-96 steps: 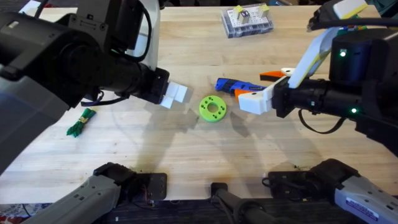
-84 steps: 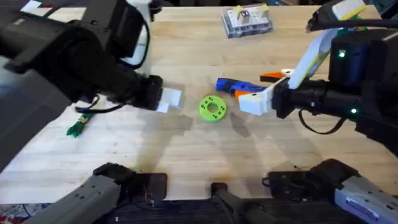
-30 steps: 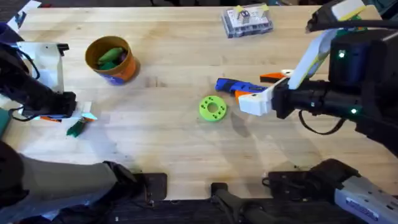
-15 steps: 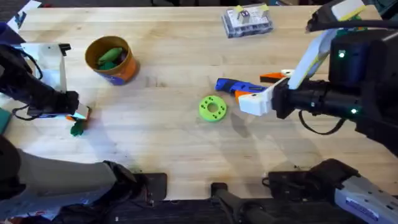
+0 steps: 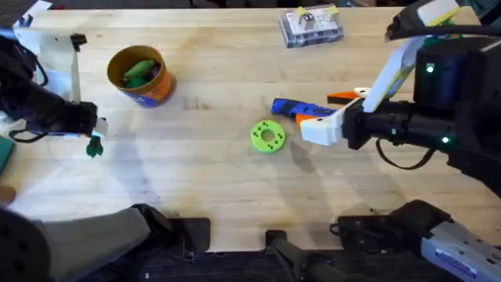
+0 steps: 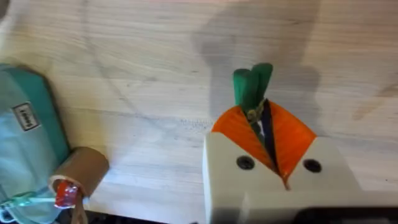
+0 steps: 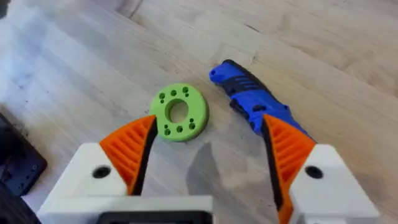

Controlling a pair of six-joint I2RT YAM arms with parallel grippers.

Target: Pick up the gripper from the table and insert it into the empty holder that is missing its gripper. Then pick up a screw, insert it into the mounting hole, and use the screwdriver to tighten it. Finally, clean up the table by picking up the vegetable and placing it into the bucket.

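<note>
1. Bench [image 5: 235, 180]: light wood. Bucket [image 5: 141, 74] at 10 o'clock, with a pale green piece already inside.
2. Right tool [image 7: 208, 155]: jaws wide, empty, above the green disc [image 7: 179, 112] and the screwdriver [image 7: 255, 102].
3. Left tool [image 6: 264, 134] at 9 o'clock: pads pinched on the vegetable [image 6: 252, 87], leaves poking out.
4. Step in hand: carry to the bucket. Keep the pinch firm, centre over the rim, then release.
5. Writing: teal pouch [image 6: 28, 137] has a tag, illegible.

surface: pale wood-grain desk [image 5: 235, 180], planks running side to side | light: soft, blurred shadows on desk | beyond desk's far edge: dark strip | beside desk's left edge: teal pouch [image 6: 25, 155], cardboard roll [image 6: 78, 171]
</note>
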